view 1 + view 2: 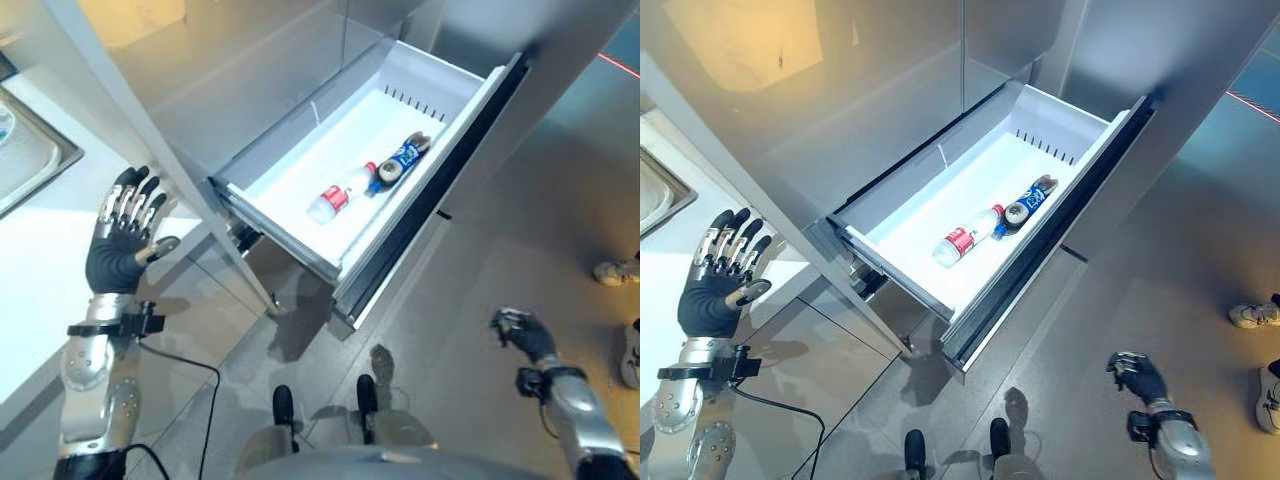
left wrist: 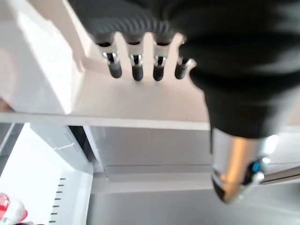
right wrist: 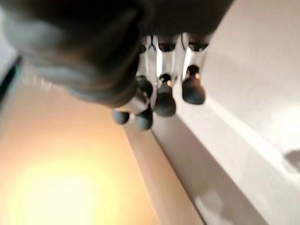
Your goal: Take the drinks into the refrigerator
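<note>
At the far left, the left hand [image 1: 122,235] is raised with straight, spread fingers and holds nothing, close by the edge of the tall grey side panel [image 1: 120,95] that stands beside the white countertop [image 1: 30,270]. In the middle, the white plastic pull-out refrigerator drawer [image 1: 300,160] stands wide open with both drinks lying on their sides inside: a clear bottle with a red label and cap [image 1: 338,194] just beside a dark cola bottle with a blue label [image 1: 400,159]. At the lower right, the right hand [image 1: 520,330] hangs over the grey floor, fingers curled and empty. The drinks look stowed, so closing remains; a hard shove could roll the loose bottles, and the left hand could catch on the panel edge.
</note>
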